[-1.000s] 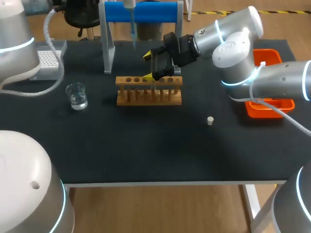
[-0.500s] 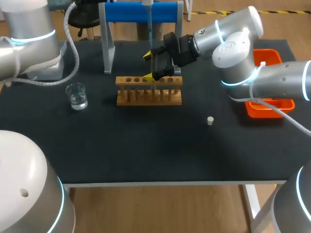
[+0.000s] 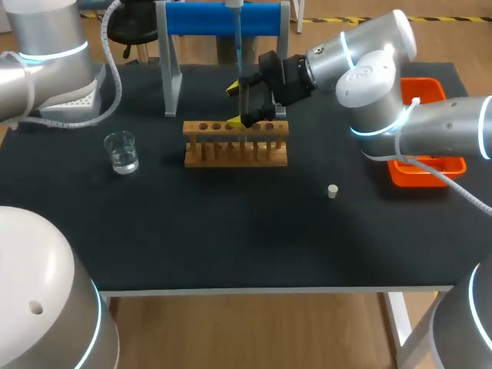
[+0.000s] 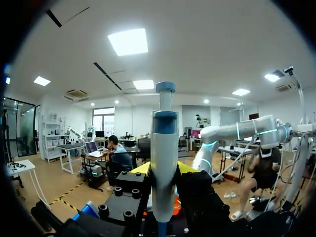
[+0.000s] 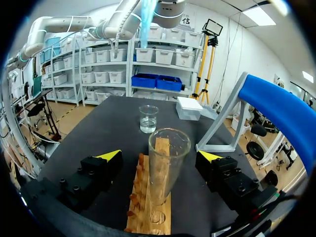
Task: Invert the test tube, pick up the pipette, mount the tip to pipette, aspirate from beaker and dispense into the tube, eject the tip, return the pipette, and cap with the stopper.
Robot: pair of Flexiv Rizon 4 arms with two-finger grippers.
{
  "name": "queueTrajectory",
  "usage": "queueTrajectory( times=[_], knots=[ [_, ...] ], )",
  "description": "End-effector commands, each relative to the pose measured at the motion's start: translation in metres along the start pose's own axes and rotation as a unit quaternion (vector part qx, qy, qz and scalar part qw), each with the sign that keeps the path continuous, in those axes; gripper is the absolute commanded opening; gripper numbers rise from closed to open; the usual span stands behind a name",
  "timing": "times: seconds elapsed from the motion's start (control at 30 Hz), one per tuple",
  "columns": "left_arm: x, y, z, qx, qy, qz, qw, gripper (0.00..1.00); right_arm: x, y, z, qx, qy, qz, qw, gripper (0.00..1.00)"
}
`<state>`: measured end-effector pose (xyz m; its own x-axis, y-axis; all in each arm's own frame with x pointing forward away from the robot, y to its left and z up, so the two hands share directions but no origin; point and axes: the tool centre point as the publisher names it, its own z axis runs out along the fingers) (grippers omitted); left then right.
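Left gripper (image 4: 163,168) clamps pipette (image 4: 164,143) upright, presumably for dispensing; right gripper (image 5: 160,155) fingers wide, flanking test tube (image 5: 169,148) seated in wooden rack (image 5: 148,212)

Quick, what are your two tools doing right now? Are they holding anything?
Left tool: closed, holding the pipette.
Right tool: open, one finger on each side of the test tube, not touching it.

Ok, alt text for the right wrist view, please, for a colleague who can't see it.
A test tube stands upright, mouth up, in the rack, between the fingers of the open right gripper, neither touching it. Ahead sit the beaker and tip box.
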<state>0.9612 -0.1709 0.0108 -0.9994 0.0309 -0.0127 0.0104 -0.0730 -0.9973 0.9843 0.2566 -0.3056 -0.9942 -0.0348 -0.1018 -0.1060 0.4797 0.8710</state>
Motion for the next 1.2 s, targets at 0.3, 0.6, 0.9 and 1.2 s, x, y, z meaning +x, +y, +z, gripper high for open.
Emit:
queueTrajectory(
  times=[0.3,0.6,0.9,1.2],
  knots=[
    [-0.0015,-0.0008,-0.0006,-0.001,0.003,-0.001,1.0,0.0,-0.0003,0.0002,-0.0004,0.001,0.001,0.0,1.0,1.0],
    [-0.0015,-0.0008,-0.0006,-0.001,0.003,-0.001,1.0,0.0,-0.0003,0.0002,-0.0004,0.001,0.001,0.0,1.0,1.0],
    [-0.0015,-0.0008,-0.0006,-0.001,0.003,-0.001,1.0,0.0,-0.0003,0.0002,-0.0004,0.001,0.001,0.0,1.0,1.0],
    [-0.0015,-0.0008,-0.0006,-0.001,0.003,-0.001,1.0,0.0,-0.0003,0.0002,-0.0004,0.001,0.001,0.0,1.0,1.0]
  ],
)
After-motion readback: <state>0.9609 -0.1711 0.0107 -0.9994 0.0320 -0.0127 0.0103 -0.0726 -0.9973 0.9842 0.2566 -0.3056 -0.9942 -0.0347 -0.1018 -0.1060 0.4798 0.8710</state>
